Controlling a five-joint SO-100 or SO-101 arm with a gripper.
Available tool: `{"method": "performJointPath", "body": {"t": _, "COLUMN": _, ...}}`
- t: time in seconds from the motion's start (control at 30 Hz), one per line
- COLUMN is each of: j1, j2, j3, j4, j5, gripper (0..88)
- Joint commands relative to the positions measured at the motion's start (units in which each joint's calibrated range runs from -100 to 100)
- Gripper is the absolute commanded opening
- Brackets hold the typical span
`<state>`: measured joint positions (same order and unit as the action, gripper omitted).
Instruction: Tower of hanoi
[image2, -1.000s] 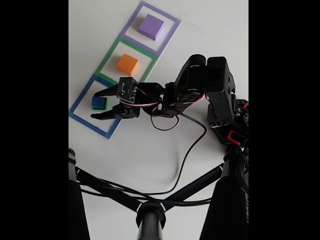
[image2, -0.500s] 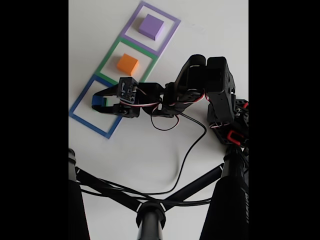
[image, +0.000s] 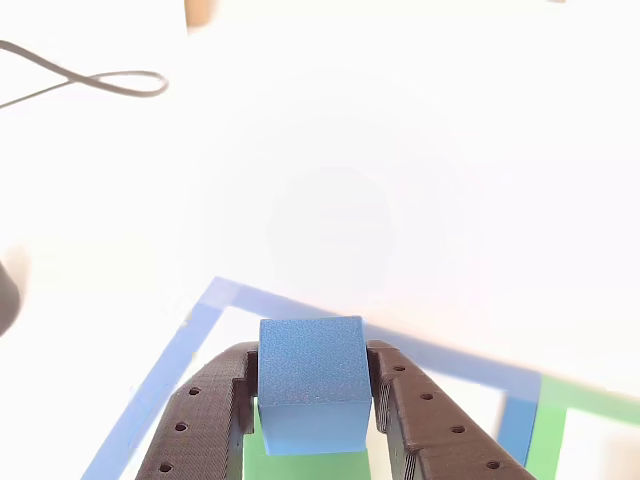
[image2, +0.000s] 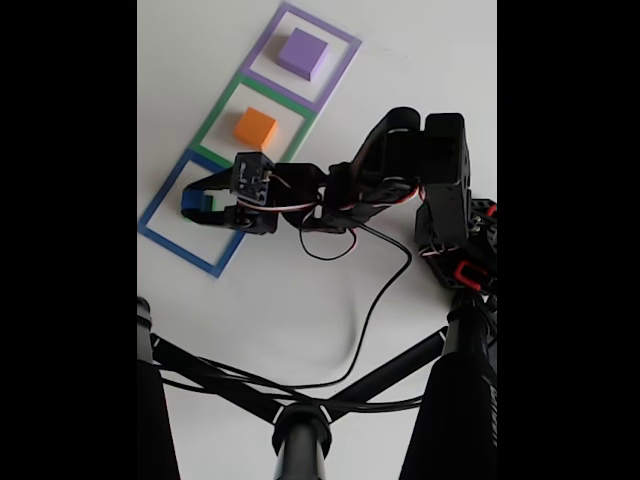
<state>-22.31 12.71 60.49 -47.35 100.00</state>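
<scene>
- Your gripper (image: 312, 395) is clamping the blue cube (image: 311, 383): in the other view one dark finger (image: 205, 425) is pressing its left face and the other its right face, with no gap showing on either side.
- The cube is sitting square between the fingers, its front face flat to the camera and its edges running parallel to them, so you are holding it centred rather than by a corner.
- In the fixed view the gripper (image2: 197, 203) is reaching leftward from the arm into the blue tape square (image2: 160, 238), and the cube (image2: 195, 203) is lying inside that outline.
- A green block (image: 303, 466) is showing directly under the cube in the other view, so judging by that you are gripping the top piece of a stack; whether the cube is touching it or already clear, you cannot tell.
- The relation that matters next: the other blocks are lying up and to the right along the row in the fixed view, the orange block (image2: 255, 127) in the green tape square (image2: 222, 110) being nearest, the purple block (image2: 304, 52) in the purple tape square (image2: 263, 42) beyond it.
- You are probably needing a straight lift first, so the green one stays put on the worktop (image2: 300, 300).
</scene>
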Motion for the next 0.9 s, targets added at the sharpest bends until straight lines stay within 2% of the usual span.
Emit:
{"method": "performJointPath", "body": {"t": 0.0, "j1": -0.61, "j2": -14.85, "j3": -1.49, "j4": 12.78, "j5": 0.0, "gripper": 4.0}}
{"method": "performJointPath", "body": {"t": 0.2, "j1": 0.16, "j2": -32.61, "j3": -7.58, "j4": 39.82, "j5": 0.0, "gripper": 3.9}}
{"method": "performJointPath", "body": {"t": 0.3, "j1": 1.5, "j2": -40.68, "j3": -13.94, "j4": 57.39, "j5": 0.0, "gripper": 3.9}}
{"method": "performJointPath", "body": {"t": 0.57, "j1": 6.87, "j2": -46.82, "j3": -47.31, "j4": 104.36, "j5": 0.0, "gripper": 3.6}}
{"method": "performJointPath", "body": {"t": 0.67, "j1": 9.17, "j2": -46.34, "j3": -57.49, "j4": 114.48, "j5": 0.0, "gripper": 3.5}}
{"method": "performJointPath", "body": {"t": 0.87, "j1": 14.25, "j2": -46.34, "j3": -69.67, "j4": 127.11, "j5": -0.17, "gripper": 3.4}}
